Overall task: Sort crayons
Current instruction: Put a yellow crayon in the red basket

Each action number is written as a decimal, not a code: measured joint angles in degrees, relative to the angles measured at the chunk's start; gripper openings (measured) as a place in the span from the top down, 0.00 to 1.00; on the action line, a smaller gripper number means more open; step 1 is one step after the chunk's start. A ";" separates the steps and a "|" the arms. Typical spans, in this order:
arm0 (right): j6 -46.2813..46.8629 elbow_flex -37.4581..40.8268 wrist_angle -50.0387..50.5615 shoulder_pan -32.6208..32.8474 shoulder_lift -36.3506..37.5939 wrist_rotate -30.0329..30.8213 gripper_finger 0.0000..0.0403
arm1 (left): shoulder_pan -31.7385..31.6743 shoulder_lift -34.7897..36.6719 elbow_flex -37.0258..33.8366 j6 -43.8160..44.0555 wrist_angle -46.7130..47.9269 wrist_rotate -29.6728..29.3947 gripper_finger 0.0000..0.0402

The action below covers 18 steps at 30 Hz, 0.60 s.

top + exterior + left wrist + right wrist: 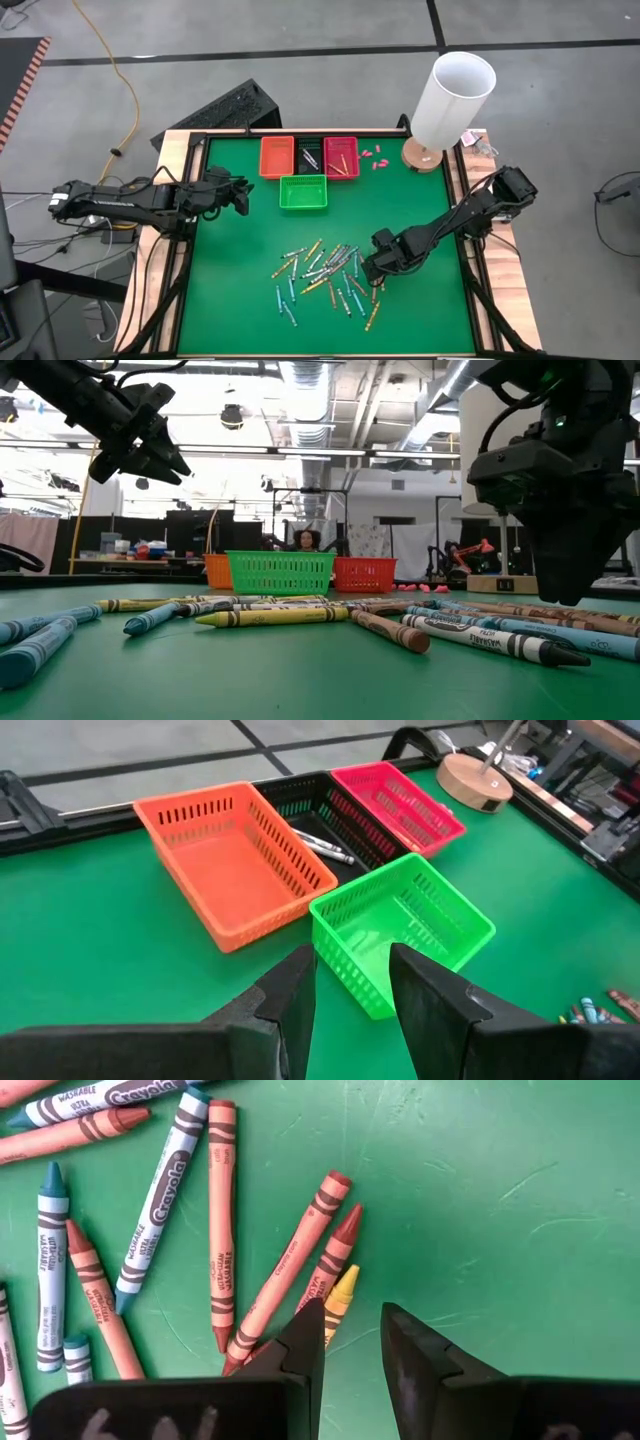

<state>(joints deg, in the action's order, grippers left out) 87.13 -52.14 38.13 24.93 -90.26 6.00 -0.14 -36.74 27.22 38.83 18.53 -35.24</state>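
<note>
Crayons (325,275) lie scattered mid-table on the green mat (230,290), the right gripper (375,268) low at the pile's edge, fingers slightly apart and empty, while the left gripper (243,192) hovers narrowly parted beside the green basket (303,192).

"Crayola", "WASHABLE" on crayons (160,1185)

Paper-wrapped waxy crayons (221,1210), slotted glossy plastic baskets (400,928), scuffed matt green tabletop (500,1200).
</note>
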 joint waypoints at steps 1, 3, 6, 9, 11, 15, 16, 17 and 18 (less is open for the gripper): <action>0.03 0.00 0.00 0.00 0.00 0.00 0.76 | 0.00 0.01 0.00 0.00 -0.01 0.00 0.70; 0.78 0.00 0.00 0.00 0.00 0.00 0.76 | 0.00 0.01 0.00 0.00 -0.01 0.00 0.70; 1.33 0.00 0.00 -0.39 0.00 -0.02 0.76 | 0.00 0.01 0.00 0.00 -0.01 0.00 0.70; 1.54 0.00 -0.02 -0.86 0.00 -0.04 0.76 | 0.00 0.01 0.00 0.00 -0.01 0.04 0.70; 1.51 0.00 -0.04 -1.14 0.00 -0.05 0.76 | -0.01 0.01 0.00 -0.22 -0.01 0.30 0.70; 0.17 0.00 0.00 -1.09 0.00 0.52 0.76 | -0.02 0.01 0.00 -0.16 -0.01 0.33 0.70; -0.45 0.00 -0.02 -1.07 0.00 0.87 0.76 | 0.00 0.01 0.00 0.54 -0.01 0.35 0.70; -1.14 0.00 0.00 -1.01 0.00 1.16 0.76 | 0.03 0.01 0.00 1.05 -0.01 0.37 0.70; -1.86 0.00 0.01 -0.96 0.00 1.40 0.76 | 0.10 0.01 0.00 1.53 -0.01 0.37 0.70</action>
<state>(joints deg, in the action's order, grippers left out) 85.28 -52.14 38.14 23.97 -90.26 7.40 -0.04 -36.73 27.22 40.36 18.52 -34.87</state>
